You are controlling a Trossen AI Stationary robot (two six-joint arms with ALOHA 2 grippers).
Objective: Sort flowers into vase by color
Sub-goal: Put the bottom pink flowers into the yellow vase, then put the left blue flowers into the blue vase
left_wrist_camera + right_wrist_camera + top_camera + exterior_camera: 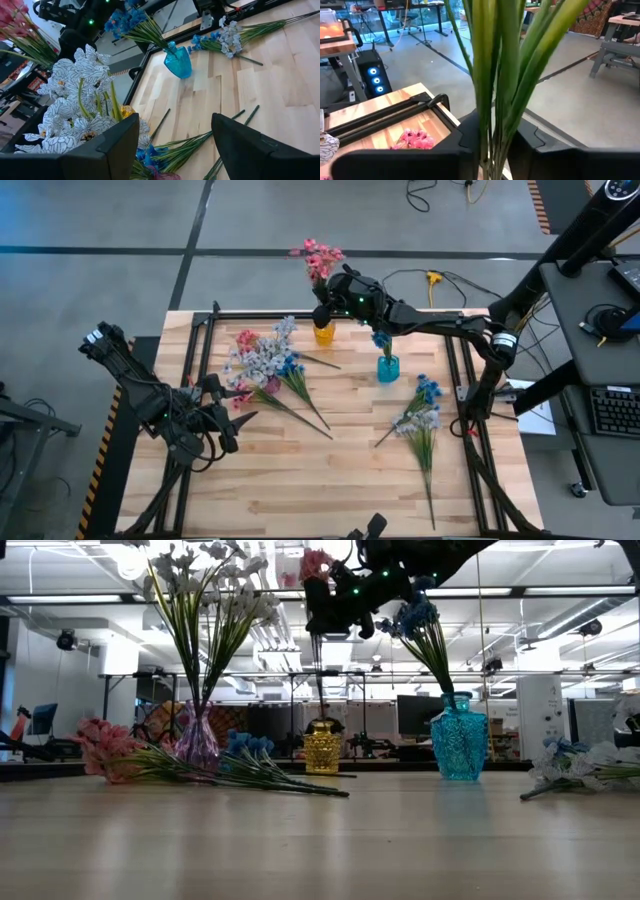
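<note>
My right gripper [324, 302] reaches level over the yellow vase [322, 747] at the table's far edge, shut on a pink flower sprig [318, 258]. A blue vase [459, 745] holds blue flowers [420, 615]. A purple vase [197, 745] holds white flowers [262, 360]. Loose pink [245, 340] and blue [291, 366] sprigs lie flat beside it, and a blue-and-white bunch [424, 412] lies on the right. My left gripper [228, 408] hangs open near the table's left edge, with nothing between its fingers [110, 150]. My right gripper pinches the pink sprig's green stems [492, 125] between its two fingers, below the blossoms. The fingers come level from the table's right side and lie across the stems. The sprig stands upright, blossoms above the gripper, its thin lower stem [320, 690] reaching down to the yellow vase's mouth.
A black metal frame [200, 340] runs along the table's left, far and right edges. Bare wood lies across the near half of the table [330, 490]. A desk with a keyboard [610, 410] stands beyond the right edge.
</note>
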